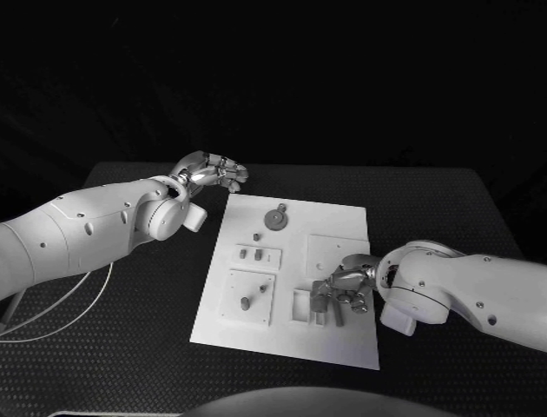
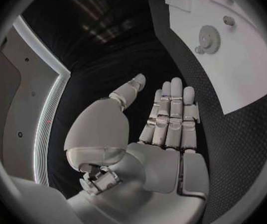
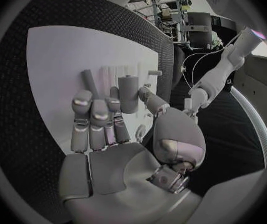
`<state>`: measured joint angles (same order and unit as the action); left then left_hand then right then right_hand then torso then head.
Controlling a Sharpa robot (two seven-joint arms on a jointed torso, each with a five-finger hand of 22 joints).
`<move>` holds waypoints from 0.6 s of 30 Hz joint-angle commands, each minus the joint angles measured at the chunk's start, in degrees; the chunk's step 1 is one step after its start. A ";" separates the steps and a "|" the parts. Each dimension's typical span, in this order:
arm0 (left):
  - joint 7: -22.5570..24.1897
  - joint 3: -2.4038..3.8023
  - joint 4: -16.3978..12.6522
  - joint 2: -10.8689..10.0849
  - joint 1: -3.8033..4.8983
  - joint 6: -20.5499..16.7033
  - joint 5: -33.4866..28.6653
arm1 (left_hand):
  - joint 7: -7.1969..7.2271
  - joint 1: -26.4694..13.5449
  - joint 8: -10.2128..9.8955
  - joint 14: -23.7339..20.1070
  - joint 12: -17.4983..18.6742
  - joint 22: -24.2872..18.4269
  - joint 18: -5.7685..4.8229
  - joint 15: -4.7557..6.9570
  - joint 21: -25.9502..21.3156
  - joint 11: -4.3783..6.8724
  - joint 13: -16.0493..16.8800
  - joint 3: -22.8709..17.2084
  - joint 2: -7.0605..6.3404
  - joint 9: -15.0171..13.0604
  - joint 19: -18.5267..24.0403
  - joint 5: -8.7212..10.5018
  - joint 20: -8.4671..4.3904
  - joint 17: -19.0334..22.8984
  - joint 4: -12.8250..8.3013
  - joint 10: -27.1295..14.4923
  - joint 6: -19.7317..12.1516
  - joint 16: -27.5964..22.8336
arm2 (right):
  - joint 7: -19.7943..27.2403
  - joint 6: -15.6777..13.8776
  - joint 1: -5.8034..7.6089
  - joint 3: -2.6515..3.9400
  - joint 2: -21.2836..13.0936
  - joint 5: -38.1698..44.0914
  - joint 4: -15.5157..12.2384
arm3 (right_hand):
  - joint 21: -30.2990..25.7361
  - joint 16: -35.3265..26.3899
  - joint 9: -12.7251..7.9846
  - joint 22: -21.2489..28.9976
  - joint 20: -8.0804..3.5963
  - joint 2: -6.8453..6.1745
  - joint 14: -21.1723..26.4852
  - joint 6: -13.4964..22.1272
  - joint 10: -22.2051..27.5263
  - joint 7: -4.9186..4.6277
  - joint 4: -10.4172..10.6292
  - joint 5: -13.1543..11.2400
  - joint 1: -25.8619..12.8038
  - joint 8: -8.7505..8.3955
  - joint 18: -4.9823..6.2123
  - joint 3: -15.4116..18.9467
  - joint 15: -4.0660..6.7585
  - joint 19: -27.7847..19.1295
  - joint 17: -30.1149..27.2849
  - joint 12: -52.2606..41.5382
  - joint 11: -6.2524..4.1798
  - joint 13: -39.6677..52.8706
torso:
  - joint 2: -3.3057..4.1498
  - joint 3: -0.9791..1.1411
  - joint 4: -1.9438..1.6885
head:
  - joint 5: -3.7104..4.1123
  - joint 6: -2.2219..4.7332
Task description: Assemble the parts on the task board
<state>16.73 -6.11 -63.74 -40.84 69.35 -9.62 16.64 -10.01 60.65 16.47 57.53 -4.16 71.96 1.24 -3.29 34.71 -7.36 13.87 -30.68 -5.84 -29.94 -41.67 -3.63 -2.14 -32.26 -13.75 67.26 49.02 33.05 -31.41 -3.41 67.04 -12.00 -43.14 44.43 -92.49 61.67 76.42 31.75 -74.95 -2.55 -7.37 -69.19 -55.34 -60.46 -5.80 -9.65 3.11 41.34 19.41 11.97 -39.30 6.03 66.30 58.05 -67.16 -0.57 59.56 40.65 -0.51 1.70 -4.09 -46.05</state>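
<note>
On the black table (image 1: 474,208) I see the white task board (image 1: 293,287) lying flat in the middle, its long sides running away from me. Near its far edge a gear (image 1: 276,218) lies on it, and two small pegs (image 1: 257,254) sit along its left side. Below them, in a square recessed panel (image 1: 248,297), a short peg (image 1: 245,303) stands. By the board's near right corner my right hand (image 1: 346,282) is down over the board, thumb and fingers pinching a grey cylindrical part (image 3: 128,93) held upright above the board's surface, beside a thin rod (image 3: 88,82) lying there. My left hand (image 1: 214,170) hangs off the board's far left corner, above the table; its fingers (image 2: 172,112) are straight and side by side, thumb apart, holding nothing.
</note>
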 commanded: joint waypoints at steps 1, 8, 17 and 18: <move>0.34 0.03 -0.17 0.10 0.04 0.74 -0.37 | -0.01 -0.84 0.20 0.26 0.08 0.09 1.05 -0.32 -0.33 0.11 -0.09 0.51 -0.10 0.10 -0.31 0.34 0.02 -0.15 0.11 -0.36 -0.55 -0.34 | -0.86 -0.01 -0.18 -0.13 0.77 0.19 0.34 | 0.21 -0.28 0.08 -0.74 0.13 -0.12 -0.20 -0.50 -0.44 -0.03 -0.48 -0.33 -0.71 0.11 3.03 0.03 0.40 -0.17 0.11 0.25 0.08 0.12 | 0.03 -0.04 -0.03 | -0.07 -0.13; 0.30 0.03 -0.33 0.04 0.05 0.72 -0.37 | -0.01 -0.86 0.20 0.26 0.08 0.10 1.05 -0.32 -0.36 0.11 -0.09 0.53 -0.13 0.10 -0.30 0.35 0.02 -0.18 0.12 -0.36 -0.55 -0.38 | -1.29 1.56 -0.63 -0.36 1.54 -0.31 0.33 | 0.21 -0.39 0.05 -0.72 0.16 -0.14 -0.18 -0.48 -0.43 -0.04 -0.50 -0.33 -1.19 -0.02 3.03 0.15 0.40 -0.22 0.19 0.40 0.09 0.32 | 0.03 -0.05 0.01 | -0.24 -0.47; 0.32 0.03 -0.39 0.01 0.05 0.72 -0.37 | -0.02 -1.27 0.22 0.27 0.08 0.20 1.06 -0.34 -0.46 0.10 -0.11 0.86 -0.49 0.11 -0.30 0.70 0.05 -0.36 0.28 -0.37 -0.58 -0.53 | -1.07 0.92 -0.90 -0.38 1.97 0.48 0.30 | 0.21 -0.42 0.04 -0.72 0.17 -0.15 -0.17 -0.48 -0.42 -0.05 -0.54 -0.33 -1.28 -0.05 3.03 0.17 0.39 -0.25 0.22 0.44 0.09 0.38 | -0.04 -0.01 0.09 | -0.35 -0.61; 0.31 0.03 -0.40 0.01 0.05 0.72 -0.37 | -0.02 -1.28 0.22 0.27 0.08 0.20 1.06 -0.34 -0.47 0.10 -0.12 0.87 -0.50 0.10 -0.30 0.70 0.05 -0.36 0.28 -0.37 -0.58 -0.53 | -1.04 0.78 -0.93 -0.38 2.01 0.60 0.36 | 0.21 -0.43 0.04 -0.72 0.17 -0.16 -0.17 -0.48 -0.42 -0.05 -0.55 -0.33 -1.29 -0.05 3.03 0.17 0.39 -0.25 0.22 0.45 0.09 0.38 | -0.03 -0.01 0.12 | -0.34 -0.59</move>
<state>16.70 -6.11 -63.97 -40.90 69.35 -9.58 16.63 -10.22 59.83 16.47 57.74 -4.16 72.10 1.24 -3.49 34.59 -7.36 13.81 -30.06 -6.32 -29.89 -41.67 -3.14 -2.14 -32.54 -13.44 67.25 48.82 32.83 -32.45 -3.03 66.20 -12.36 -41.26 44.35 -92.16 61.67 76.22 31.75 -74.95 -2.55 -7.53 -69.38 -55.46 -60.62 -5.87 -9.81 3.11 40.58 19.41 12.01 -39.14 6.20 66.30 58.18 -66.91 -0.41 59.88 40.63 -0.54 1.76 -4.43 -46.63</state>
